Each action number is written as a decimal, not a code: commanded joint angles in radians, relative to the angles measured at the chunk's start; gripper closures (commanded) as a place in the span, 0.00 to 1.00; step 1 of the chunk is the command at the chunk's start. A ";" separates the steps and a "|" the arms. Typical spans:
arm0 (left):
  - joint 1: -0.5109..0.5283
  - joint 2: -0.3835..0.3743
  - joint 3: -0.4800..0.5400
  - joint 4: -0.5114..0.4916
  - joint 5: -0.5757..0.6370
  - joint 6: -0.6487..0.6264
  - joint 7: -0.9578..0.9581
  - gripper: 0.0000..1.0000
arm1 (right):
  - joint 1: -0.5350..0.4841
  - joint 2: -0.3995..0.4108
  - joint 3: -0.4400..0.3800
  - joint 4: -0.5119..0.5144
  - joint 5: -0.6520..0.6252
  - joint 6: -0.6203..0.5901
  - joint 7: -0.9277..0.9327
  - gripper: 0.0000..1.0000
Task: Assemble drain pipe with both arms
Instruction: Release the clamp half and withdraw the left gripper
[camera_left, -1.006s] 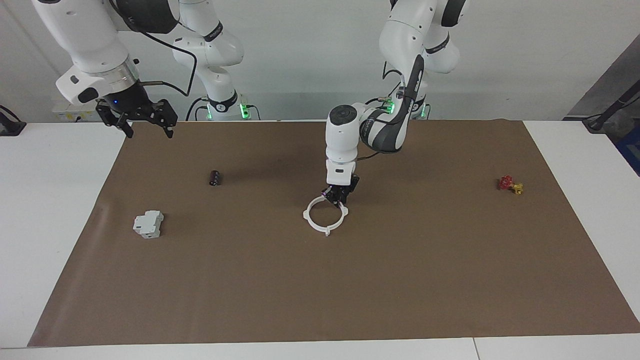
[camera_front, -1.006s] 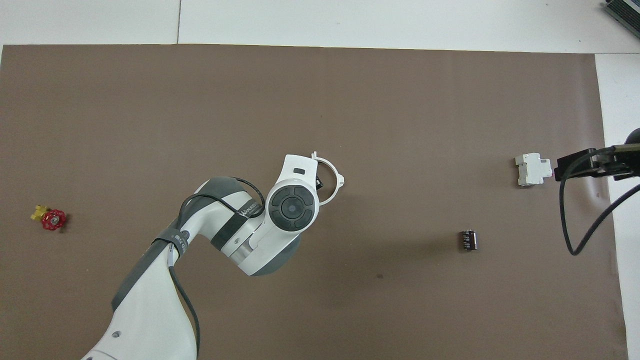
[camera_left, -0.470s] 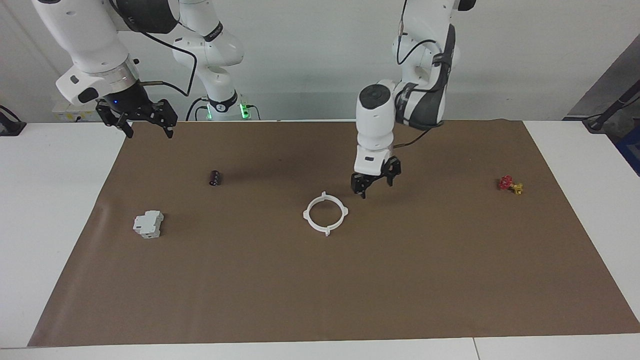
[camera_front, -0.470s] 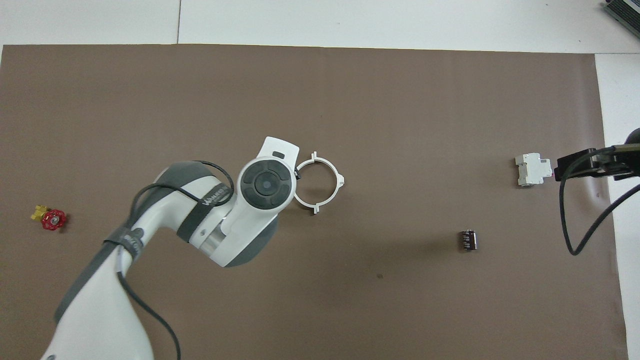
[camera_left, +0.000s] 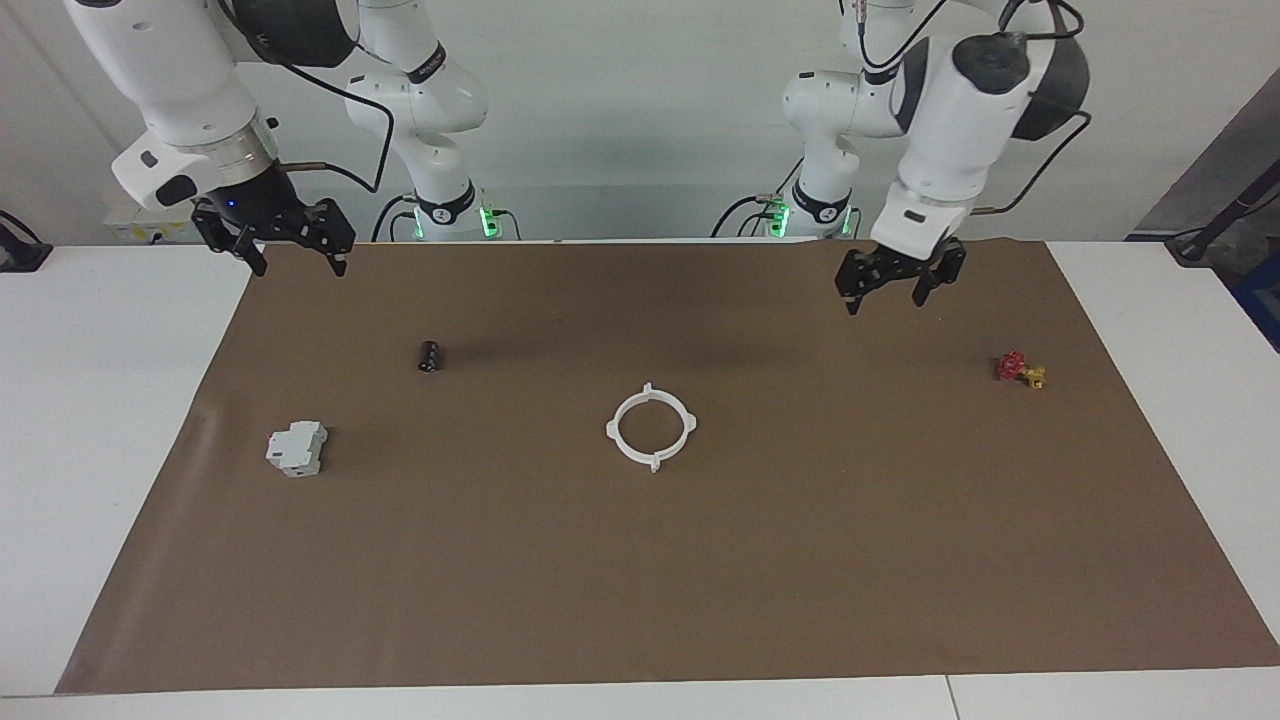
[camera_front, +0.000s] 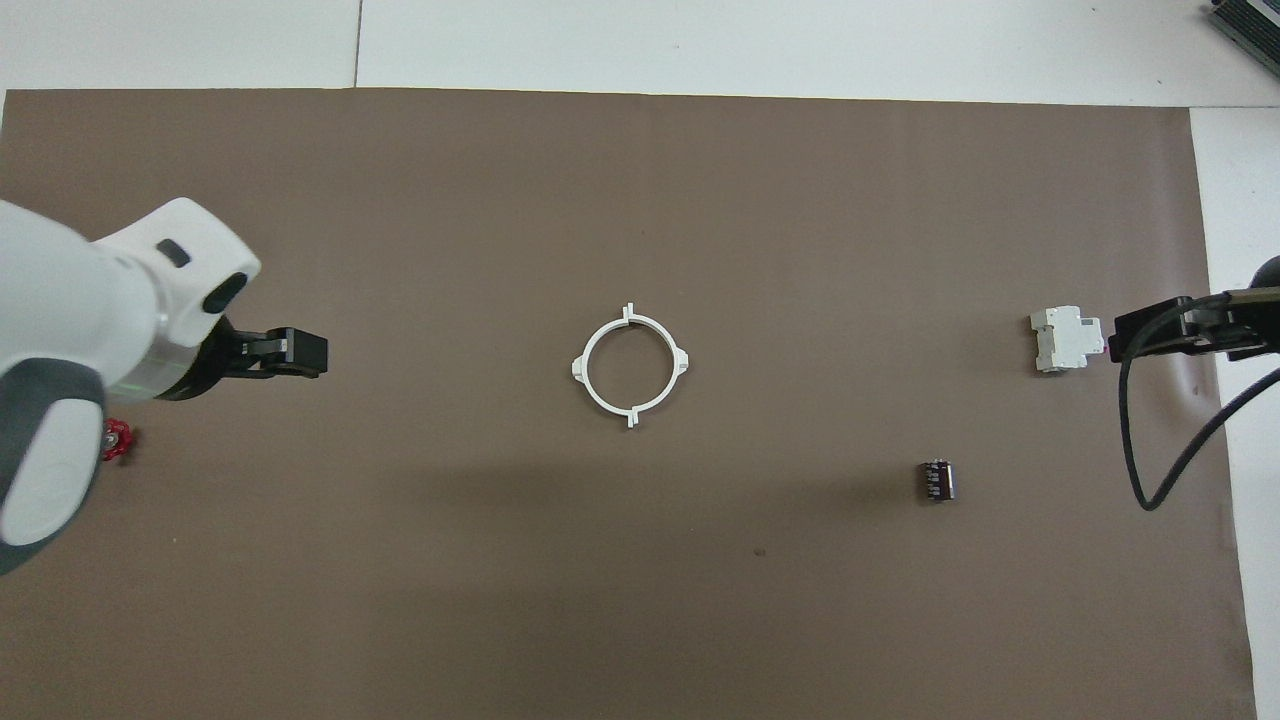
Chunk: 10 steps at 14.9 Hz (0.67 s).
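The drain pipe (camera_left: 614, 437) (camera_front: 584, 372) lies flat in the middle of the brown mat as one closed white ring with small tabs around it. Nothing touches it. My left gripper (camera_left: 885, 295) (camera_front: 300, 352) hangs open and empty in the air over the mat toward the left arm's end, well away from the ring. My right gripper (camera_left: 300, 266) (camera_front: 1140, 335) waits open and empty, raised over the mat's edge at the right arm's end.
A grey-white boxy block (camera_left: 297, 449) (camera_front: 1066, 339) and a small black cylinder (camera_left: 430, 356) (camera_front: 936, 480) lie toward the right arm's end. A red and yellow valve piece (camera_left: 1020, 369) (camera_front: 115, 440) lies toward the left arm's end. The brown mat (camera_left: 640, 580) covers most of the white table.
My left gripper opened off the ring, rose and swung away toward the left arm's end. The ring stayed where it was. The right arm has not moved.
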 joint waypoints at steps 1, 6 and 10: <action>0.012 0.001 -0.021 0.152 -0.024 -0.165 0.102 0.00 | -0.012 -0.004 0.004 -0.005 0.016 0.000 -0.019 0.00; 0.050 -0.015 -0.010 0.239 -0.024 -0.269 0.148 0.00 | -0.005 0.008 0.004 0.003 0.014 0.075 -0.018 0.00; 0.092 0.045 -0.015 0.239 -0.038 -0.203 0.173 0.00 | 0.001 0.005 0.005 -0.002 0.016 0.083 -0.016 0.00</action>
